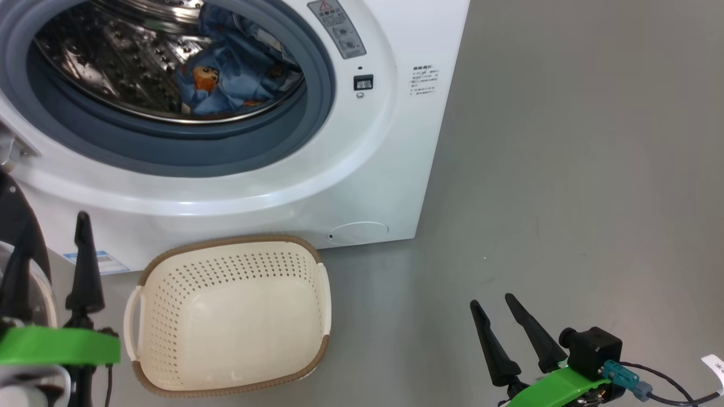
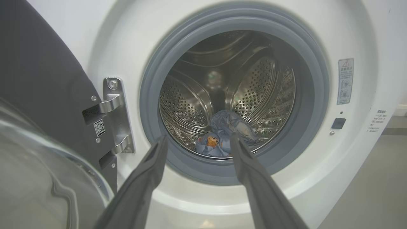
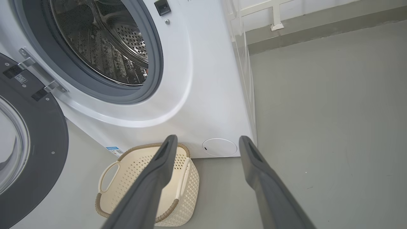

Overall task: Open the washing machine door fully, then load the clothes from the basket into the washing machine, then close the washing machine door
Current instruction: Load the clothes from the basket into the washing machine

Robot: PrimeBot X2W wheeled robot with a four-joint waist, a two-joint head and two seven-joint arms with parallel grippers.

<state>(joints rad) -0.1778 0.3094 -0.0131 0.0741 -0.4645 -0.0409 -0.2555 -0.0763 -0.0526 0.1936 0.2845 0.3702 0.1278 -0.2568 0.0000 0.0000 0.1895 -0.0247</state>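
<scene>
at the far left the washing machine door (image 3: 47, 136) stands swung wide on its metal hinge (image 2: 116, 114), cut off by the frame edge in all 3 views, with only part of its glass bowl in sight. the left end effector (image 2: 198, 137) hangs in front of the opening, its 2 fingers spread wide with nothing between them; in the head view 1 finger is hard to pick out against the dark door. next comes the basket (image 1: 164, 305), upright on the floor (image 1: 565, 169) just in front of the washing machine (image 1: 396, 141), its bare cream bottom showing all the way across; a blue sticker (image 1: 96, 261) beside it is half hidden behind the left fingers. above it, the steel drum (image 1: 113, 62) holds the clothes (image 1: 226, 79), a crumpled blue heap with orange prints lying low on its right side, behind the grey gasket (image 1: 317, 85). a paler patch shows in the heap, too small to tell what it is. the round service flap (image 1: 359, 232) sits low on the washer front. at the lower right the right end effector (image 1: 491, 301) is over bare floor, fingers parted and holding nothing.
</scene>
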